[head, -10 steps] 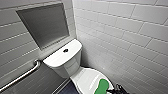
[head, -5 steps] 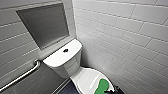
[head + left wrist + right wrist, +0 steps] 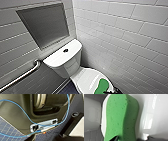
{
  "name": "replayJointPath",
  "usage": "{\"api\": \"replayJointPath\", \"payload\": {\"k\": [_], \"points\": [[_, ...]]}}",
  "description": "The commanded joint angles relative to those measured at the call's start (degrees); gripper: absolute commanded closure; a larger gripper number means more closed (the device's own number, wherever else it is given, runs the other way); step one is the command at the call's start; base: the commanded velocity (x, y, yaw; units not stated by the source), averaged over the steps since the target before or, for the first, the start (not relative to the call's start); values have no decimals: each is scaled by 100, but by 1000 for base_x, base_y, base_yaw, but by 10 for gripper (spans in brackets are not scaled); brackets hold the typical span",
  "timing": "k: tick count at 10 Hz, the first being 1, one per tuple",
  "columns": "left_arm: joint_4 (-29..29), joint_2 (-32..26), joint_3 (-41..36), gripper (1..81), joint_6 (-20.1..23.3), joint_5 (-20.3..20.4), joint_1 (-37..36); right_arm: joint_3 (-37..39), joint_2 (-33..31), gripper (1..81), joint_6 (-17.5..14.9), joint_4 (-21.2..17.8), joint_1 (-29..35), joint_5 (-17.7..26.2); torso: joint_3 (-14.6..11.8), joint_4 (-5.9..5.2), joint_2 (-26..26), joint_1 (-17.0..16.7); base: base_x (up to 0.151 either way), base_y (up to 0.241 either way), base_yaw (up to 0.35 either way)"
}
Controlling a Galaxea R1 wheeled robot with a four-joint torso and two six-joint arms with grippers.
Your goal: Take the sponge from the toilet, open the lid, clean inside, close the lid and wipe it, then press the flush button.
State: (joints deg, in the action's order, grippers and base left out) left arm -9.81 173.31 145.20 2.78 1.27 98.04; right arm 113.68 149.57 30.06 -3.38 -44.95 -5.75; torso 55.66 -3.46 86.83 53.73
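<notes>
Hovering at the 5 o'clock end of the sponge [image 3: 102, 86] on the closed toilet [image 3: 83, 76] lid, the right gripper [image 3: 111, 92] is on the pickup step. Its grip cannot be told. The next move likely calls for a secure pinch.

White tiled walls [image 3: 120, 32], grey niche [image 3: 43, 25], grab rail [image 3: 20, 76]

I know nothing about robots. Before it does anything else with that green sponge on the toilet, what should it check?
1. Sponge lies on the toilet lid: ok.
2. Lid is shut: ok.
3. Right gripper is at the sponge's near end: ok.
4. Firm hold on the sponge: cannot tell.
5. Flush button on the tank is uncovered: ok.
</notes>
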Motion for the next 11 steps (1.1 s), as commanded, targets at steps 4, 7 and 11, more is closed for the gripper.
{"api": "replayJointPath", "payload": {"k": [4,7,11], "points": [[15,37,-44,10,12,-531,221,-663,-530,10,-18,74,701,-154,0,0,0,0,0,0,0],[15,46,-44,10,21,-531,212,-831,-610,10,-18,118,649,-347,0,0,0,0,0,0,0],[15,28,-44,10,3,-531,212,-760,-513,10,8,179,701,-400,0,0,0,2,0,0,0]]}}
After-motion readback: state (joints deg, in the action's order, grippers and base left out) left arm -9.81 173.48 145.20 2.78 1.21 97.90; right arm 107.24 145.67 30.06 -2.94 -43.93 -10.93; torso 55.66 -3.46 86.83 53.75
